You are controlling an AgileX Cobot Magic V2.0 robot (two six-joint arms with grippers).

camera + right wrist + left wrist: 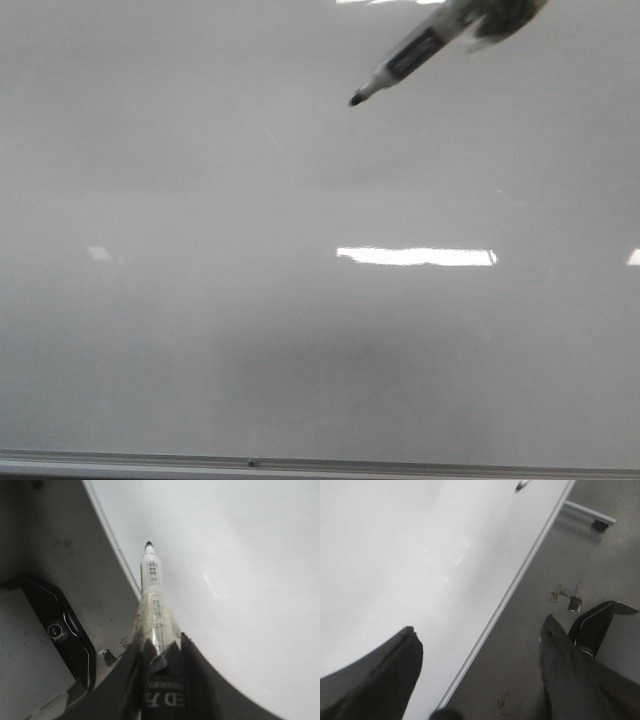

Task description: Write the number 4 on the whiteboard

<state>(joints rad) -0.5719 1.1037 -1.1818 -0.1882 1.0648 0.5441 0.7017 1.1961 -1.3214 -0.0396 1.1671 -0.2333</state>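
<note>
The right gripper (159, 652) is clenched on the marker (410, 55), a light, stiff, smooth pen best gripped mid-barrel. Its tip hovers over the whiteboard (200, 330), which shows no number 4. The left gripper (480, 675) stands released.

The large glossy pale grey-white whiteboard (200, 330) fills the front view, its thin silver metal frame edge (320, 464) running along the near side. Bright glare streaks cross its middle. No marker lines show on it. Beyond its edge lies grey floor (530, 645)
</note>
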